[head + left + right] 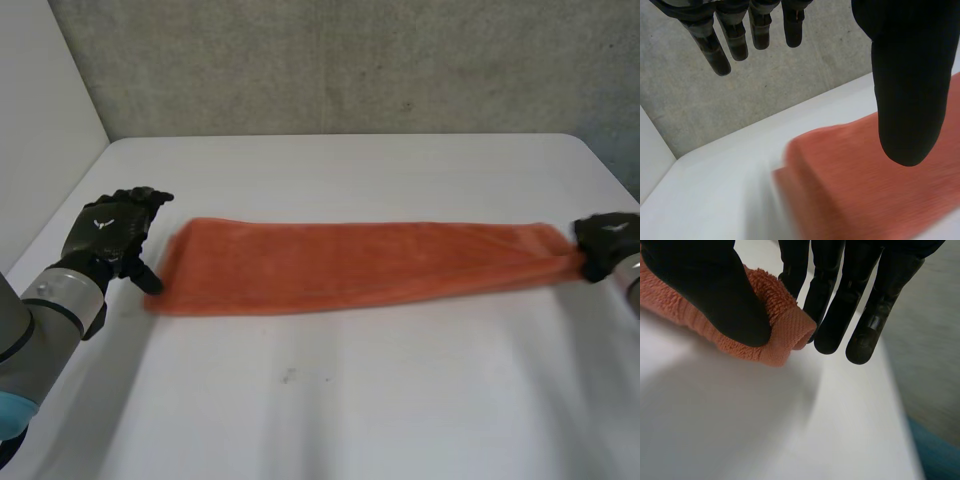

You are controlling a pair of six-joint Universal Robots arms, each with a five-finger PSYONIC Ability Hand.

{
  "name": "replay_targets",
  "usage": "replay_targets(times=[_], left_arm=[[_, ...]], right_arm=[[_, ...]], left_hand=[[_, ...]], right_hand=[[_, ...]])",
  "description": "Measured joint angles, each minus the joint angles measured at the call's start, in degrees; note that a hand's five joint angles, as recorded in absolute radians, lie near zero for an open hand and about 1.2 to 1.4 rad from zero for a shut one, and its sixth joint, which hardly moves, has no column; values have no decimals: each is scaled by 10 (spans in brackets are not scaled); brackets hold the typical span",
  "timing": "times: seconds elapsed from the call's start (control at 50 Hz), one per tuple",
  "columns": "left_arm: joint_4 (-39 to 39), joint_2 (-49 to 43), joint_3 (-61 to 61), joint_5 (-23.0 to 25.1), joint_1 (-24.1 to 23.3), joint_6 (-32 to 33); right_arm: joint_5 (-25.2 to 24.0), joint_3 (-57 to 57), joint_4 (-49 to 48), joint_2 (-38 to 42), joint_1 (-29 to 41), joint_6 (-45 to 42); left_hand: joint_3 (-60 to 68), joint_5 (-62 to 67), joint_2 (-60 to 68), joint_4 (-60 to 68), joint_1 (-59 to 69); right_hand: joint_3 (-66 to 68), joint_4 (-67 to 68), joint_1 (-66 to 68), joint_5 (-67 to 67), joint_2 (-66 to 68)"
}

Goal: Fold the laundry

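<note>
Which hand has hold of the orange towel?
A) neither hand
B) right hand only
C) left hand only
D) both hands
B: the right hand pinches one end of the towel between thumb and fingers, while the left hand is open at the other end, fingers straight and closed on nothing.

Black left hand (110, 232) bears a white mark; grey arm (45, 310), light-blue cap (10, 418).

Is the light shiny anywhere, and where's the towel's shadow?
Head view: soft light, no glare on the white table; the orange towel throws a faint shadow along its near edge. Right wrist view: the table greys under the end the right hand pinches.
</note>
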Motion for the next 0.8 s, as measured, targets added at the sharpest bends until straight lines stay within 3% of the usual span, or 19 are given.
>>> replay_targets(times=[0.14, 0.28, 0.36, 0.4, 0.42, 0.44, 0.46, 0.5, 0.66, 0.74, 0.76, 0.8], left_arm=[[0, 1, -2, 0, -2, -1], [0, 1, -3, 0, -5, -2], [-1, 1, -4, -1, -9, -2], [-1, 1, -4, -1, -9, -2], [-1, 2, -5, -1, -12, -2], [-1, 2, -5, -1, -12, -2], [-1, 2, -5, -1, -13, -2], [-1, 3, -5, -2, -14, -2], [-1, 4, -4, -2, -16, -2], [-1, 4, -2, -1, -20, -2], [-1, 4, -2, -1, -22, -2], [-1, 4, 2, -1, -28, -2]], right_arm=[[59, -53, 5, -15, -89, -60], [65, -81, 8, -23, -97, -92], [50, -100, 1, -47, 4, -61], [50, -100, 1, -47, 4, -61], [39, -105, -3, -54, 51, -49], [39, -105, -3, -54, 51, -49], [12, -111, -15, -59, 138, -34], [-10, -112, -26, -56, 193, -30], [-102, -114, -60, 19, 386, -36], [-117, -117, -57, 62, 427, -49], [-118, -117, -56, 70, 431, -52], [-117, -119, -46, 92, 442, -69]], left_hand=[[0, 0, 0, 0, 0], [0, 0, 0, 0, 0], [0, 0, 0, 0, 0], [0, 0, 0, 0, 0], [0, 0, 0, 0, 0], [0, 0, 0, 0, 0], [0, 0, 0, 0, 0], [0, 0, 0, 0, 0], [0, 0, 0, 0, 0], [0, 0, 0, 0, 0], [0, 0, 0, 0, 0], [0, 0, 0, 0, 0]], right_hand=[[1, 0, 5, 3, 0], [1, 0, 5, 5, 0], [1, 0, 5, 5, 1], [1, 0, 5, 5, 1], [1, 0, 5, 5, 1], [1, 0, 5, 5, 1], [1, 0, 5, 5, 1], [1, 0, 5, 6, 1], [4, 1, 5, 9, 1], [4, 1, 5, 9, 1], [-31, -35, -17, -22, -33], [-286, -279, -228, -248, -290]])
